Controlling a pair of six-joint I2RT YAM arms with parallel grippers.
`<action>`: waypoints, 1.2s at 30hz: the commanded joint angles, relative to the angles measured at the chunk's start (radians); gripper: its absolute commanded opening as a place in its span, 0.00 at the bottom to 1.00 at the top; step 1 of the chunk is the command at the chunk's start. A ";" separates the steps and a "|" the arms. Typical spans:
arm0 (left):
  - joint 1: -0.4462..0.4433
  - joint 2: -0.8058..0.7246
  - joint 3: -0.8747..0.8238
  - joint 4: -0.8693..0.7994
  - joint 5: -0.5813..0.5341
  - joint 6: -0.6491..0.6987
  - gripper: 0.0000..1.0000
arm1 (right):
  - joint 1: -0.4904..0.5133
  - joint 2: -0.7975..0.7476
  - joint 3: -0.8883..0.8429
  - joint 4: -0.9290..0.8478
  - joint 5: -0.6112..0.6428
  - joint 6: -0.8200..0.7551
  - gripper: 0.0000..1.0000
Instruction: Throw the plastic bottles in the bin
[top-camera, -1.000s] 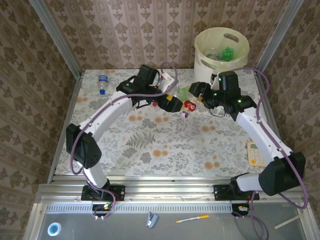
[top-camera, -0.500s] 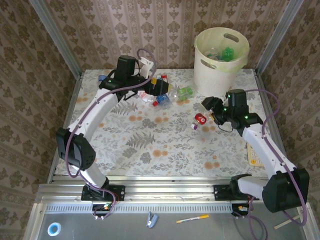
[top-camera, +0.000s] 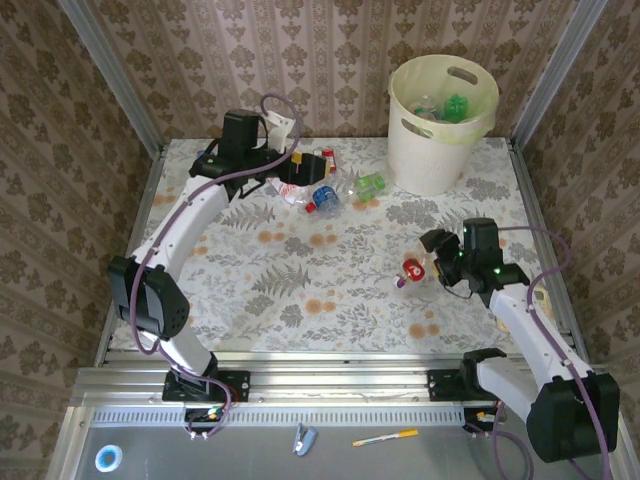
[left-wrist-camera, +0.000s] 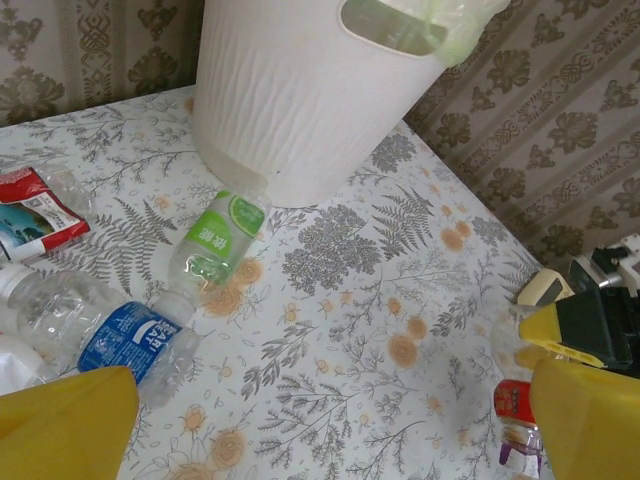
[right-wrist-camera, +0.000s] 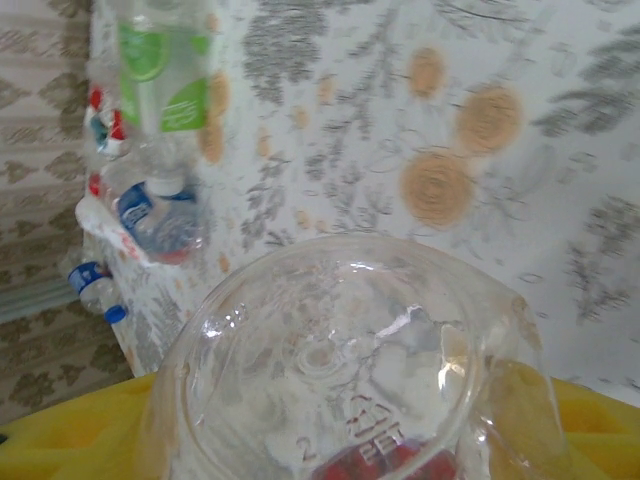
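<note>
Right claw has pulled back to 4 o'clock, half-closed around a red-labelled bottle. Left claw gapes wide and empty over loose bottles at 12 o'clock; bin at 1 o'clock.

The right hand grips a red-labelled bottle over the flowered table, well apart from the cream bin. The left hand sits at the far side, beside a cluster of bottles. More bottles lie inside the bin.
</note>
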 joint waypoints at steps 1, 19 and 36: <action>0.012 -0.045 -0.014 0.009 -0.016 -0.012 1.00 | -0.016 -0.047 -0.056 -0.001 0.034 0.066 0.44; 0.100 -0.115 -0.123 0.010 -0.067 -0.040 1.00 | -0.135 0.040 0.084 0.176 -0.028 0.158 0.38; 0.263 -0.253 -0.328 -0.048 -0.141 -0.071 1.00 | -0.208 0.709 1.237 0.085 -0.073 0.068 1.00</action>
